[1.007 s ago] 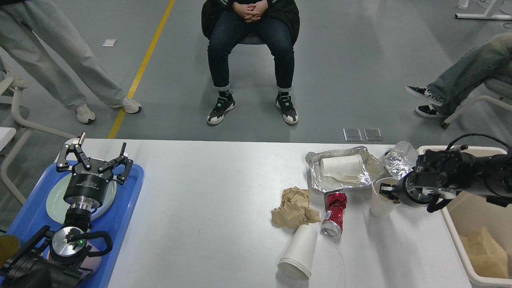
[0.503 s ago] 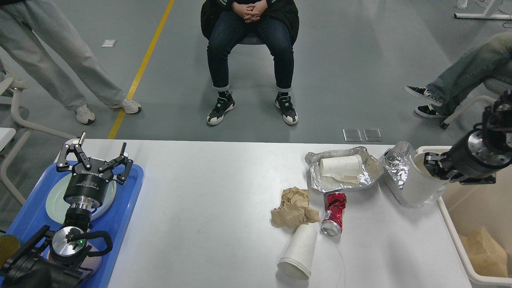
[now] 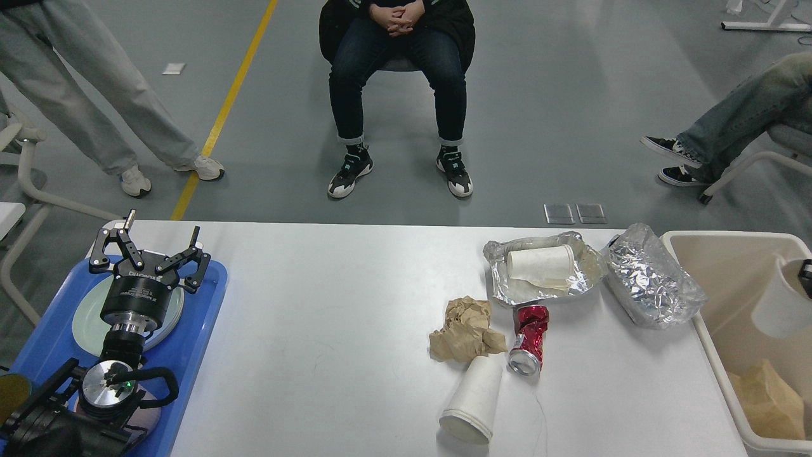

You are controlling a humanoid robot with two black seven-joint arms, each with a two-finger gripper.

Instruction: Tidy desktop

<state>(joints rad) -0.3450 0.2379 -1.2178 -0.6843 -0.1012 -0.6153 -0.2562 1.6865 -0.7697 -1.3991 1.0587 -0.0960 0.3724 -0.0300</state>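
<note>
Head view: I am carrying a cup (image 3: 775,303) over the bin (image 3: 723,241) with my right gripper (image 3: 805,269), barely visible, grip unclear; left gripper (image 3: 150,252) is hovering spread. Next: releasing it. Desktop (image 3: 330,330) is holding more litter.

A single head view looks forward and steeply down, close over the desk (image 3: 330,330), with floor beyond its far edge.

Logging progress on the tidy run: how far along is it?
Early-to-mid. Done: brown paper lies in the beige bin. In hand: a white cup over the bin at the frame's right edge. Left on the desktop: foil tray, foil wad, crumpled paper, red can, tipped cup. Left gripper open over the blue tray.
</note>
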